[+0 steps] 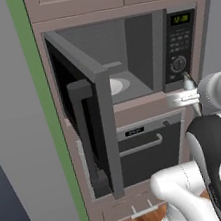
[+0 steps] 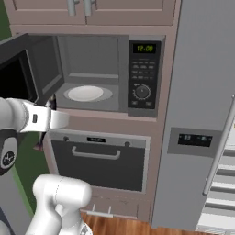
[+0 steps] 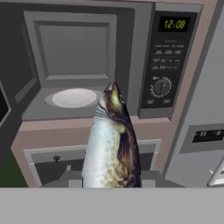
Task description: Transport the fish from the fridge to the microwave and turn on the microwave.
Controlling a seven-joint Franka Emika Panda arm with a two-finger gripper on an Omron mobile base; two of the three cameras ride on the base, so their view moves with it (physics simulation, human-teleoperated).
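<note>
While the microwave stands open, the claw grips the fish before the white plate inside.

We see a glossy white arm of rounded, tube-like links, with a dark, nearly black joint cover between them. In the right base view one dark joint cap bears a small pale mark, perhaps a logo, too blurred to read.
</note>
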